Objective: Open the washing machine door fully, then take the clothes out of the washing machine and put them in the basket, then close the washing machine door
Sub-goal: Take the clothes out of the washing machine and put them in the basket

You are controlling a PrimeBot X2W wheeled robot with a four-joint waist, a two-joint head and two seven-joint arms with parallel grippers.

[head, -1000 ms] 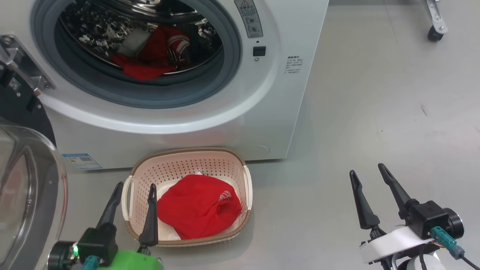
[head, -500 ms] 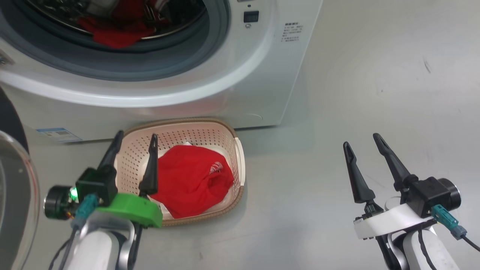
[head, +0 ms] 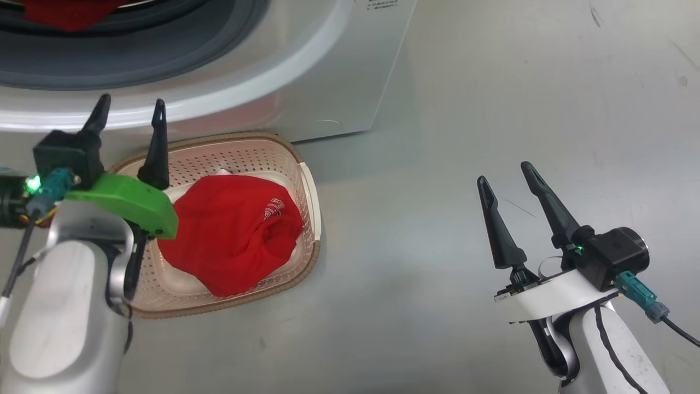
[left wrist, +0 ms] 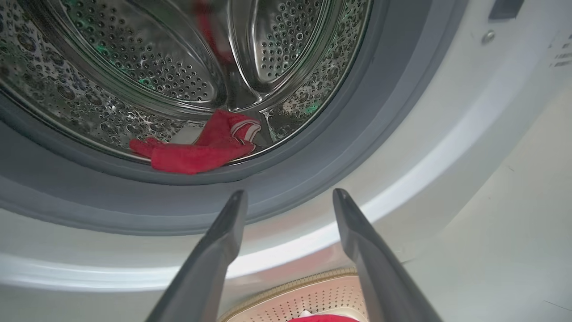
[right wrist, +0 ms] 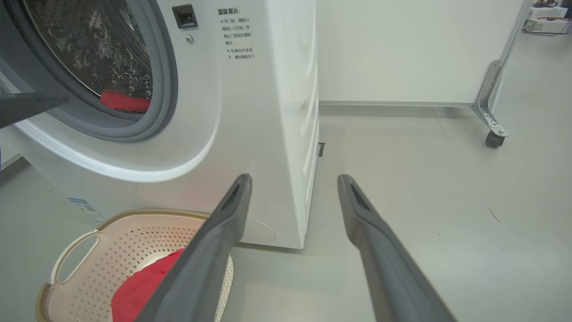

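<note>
The white washing machine [head: 328,65] stands at the upper left with its drum opening uncovered; the washing machine door is out of view. Red clothes [left wrist: 196,150] lie at the drum's front lip, also seen as clothes [right wrist: 123,102] from the side. The cream basket [head: 307,180] sits on the floor before the machine, with a red garment [head: 229,235] inside. My left gripper [head: 131,102] is open and empty above the basket's far left rim, fingers pointing at the drum ring [left wrist: 313,147]. My right gripper [head: 504,172] is open and empty over bare floor, well right of the basket.
Grey floor [head: 492,82] stretches to the machine's right. A metal frame leg on a caster [right wrist: 491,138] stands by the white back wall. A blue label [right wrist: 82,206] marks the machine's lower front.
The head camera has tipped down and turned, sliding machine and basket up and left. My left gripper has moved down and forward from the basket's left rim toward the drum opening. The right gripper stays open.
</note>
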